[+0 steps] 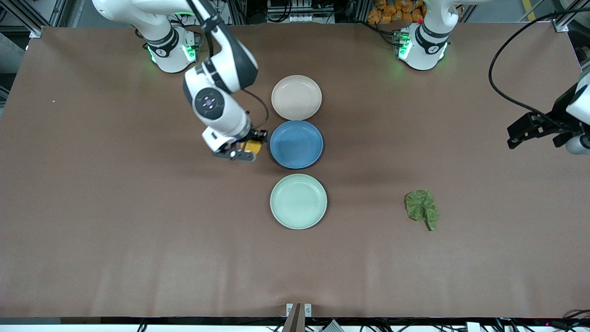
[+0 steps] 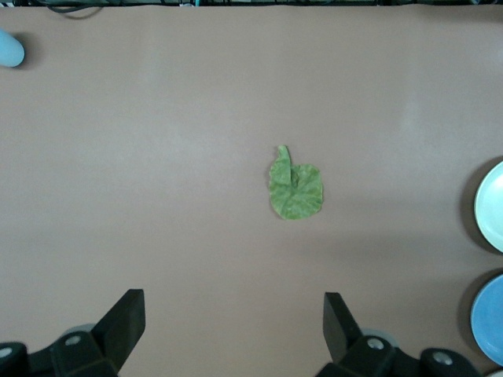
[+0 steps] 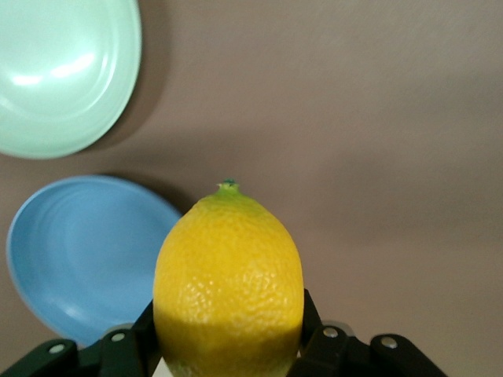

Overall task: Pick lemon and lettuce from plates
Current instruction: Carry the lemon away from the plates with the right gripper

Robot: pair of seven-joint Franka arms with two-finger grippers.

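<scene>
- While clamped on the lemon point(image 3: 228, 287), right gripper point(image 1: 243, 151) over bare table point(image 1: 115, 207), just beside blue plate point(image 1: 296, 144).
- Lettuce point(image 1: 422, 207) flat on table, toward left arm's end, well apart from mint plate point(image 1: 298, 201) and beige plate point(image 1: 296, 97).
- Left gripper point(image 2: 234, 330) waiting aloft over table, fingers wide apart.

This is a robotics lab. Two white arms point(image 1: 216, 78) are bolted at the edge of a brown-covered table point(image 1: 115, 230). Aluminium framing point(image 1: 27, 16) and loose black cables point(image 1: 511, 60) surround it, well away from the right gripper point(image 1: 243, 150), and green status lights glow on both bases.
</scene>
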